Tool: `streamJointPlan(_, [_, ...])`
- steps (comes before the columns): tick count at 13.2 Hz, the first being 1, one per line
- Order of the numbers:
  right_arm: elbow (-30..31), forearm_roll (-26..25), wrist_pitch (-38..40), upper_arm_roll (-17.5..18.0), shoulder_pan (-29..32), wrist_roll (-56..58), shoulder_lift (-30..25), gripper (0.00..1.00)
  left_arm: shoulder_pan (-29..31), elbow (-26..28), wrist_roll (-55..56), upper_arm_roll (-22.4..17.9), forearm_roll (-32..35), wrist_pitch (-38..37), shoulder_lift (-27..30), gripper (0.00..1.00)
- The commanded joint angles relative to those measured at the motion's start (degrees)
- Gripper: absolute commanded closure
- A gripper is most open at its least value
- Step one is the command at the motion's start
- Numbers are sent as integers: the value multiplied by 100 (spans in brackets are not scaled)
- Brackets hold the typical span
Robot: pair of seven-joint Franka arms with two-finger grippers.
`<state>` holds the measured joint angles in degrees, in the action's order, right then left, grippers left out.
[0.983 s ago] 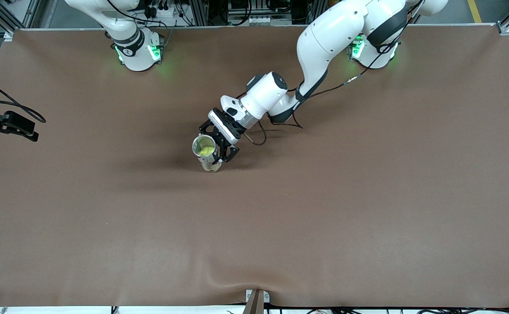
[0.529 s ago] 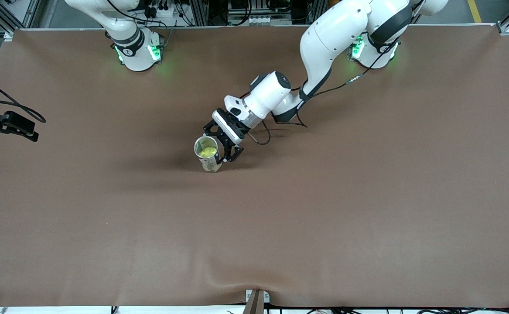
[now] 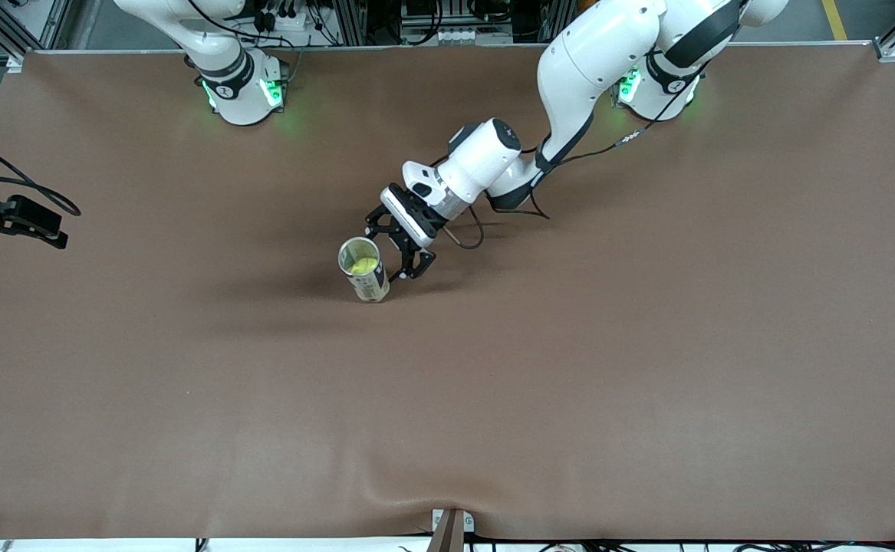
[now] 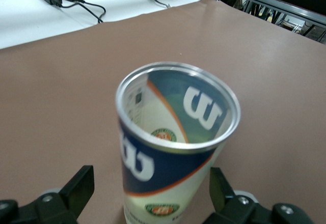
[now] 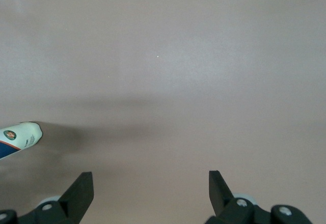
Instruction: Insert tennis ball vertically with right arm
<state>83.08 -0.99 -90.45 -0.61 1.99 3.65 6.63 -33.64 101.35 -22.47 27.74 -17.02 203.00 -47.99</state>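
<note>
The left gripper [image 3: 399, 251], jaws wide and empty, is backing away from the can [image 3: 364, 269] holding the ball [image 3: 365, 265]; right gripper [image 5: 151, 193] is waiting open, so insertion looks finished.

Can [image 3: 363, 270]: upright, mid-table; ball [image 3: 365, 265] inside. Left gripper [image 3: 401, 244]: at can's 2 o'clock, just beside, fingers spread.

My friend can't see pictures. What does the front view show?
An open can stands upright mid-table with a yellow ball inside. The left gripper is beside it, fingers open and off the can. The right arm waits at its end, its gripper open at the far left edge of this view.
</note>
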Motion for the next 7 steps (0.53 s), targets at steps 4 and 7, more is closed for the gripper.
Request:
streamJointPlan(4, [-160, -94, 72, 53, 56, -5, 75, 0, 103, 815, 182, 47, 137, -6, 343, 0])
streamJointPlan(7, [-160, -94, 72, 53, 56, -5, 75, 0, 200, 1211, 252, 47, 128, -6, 448, 0])
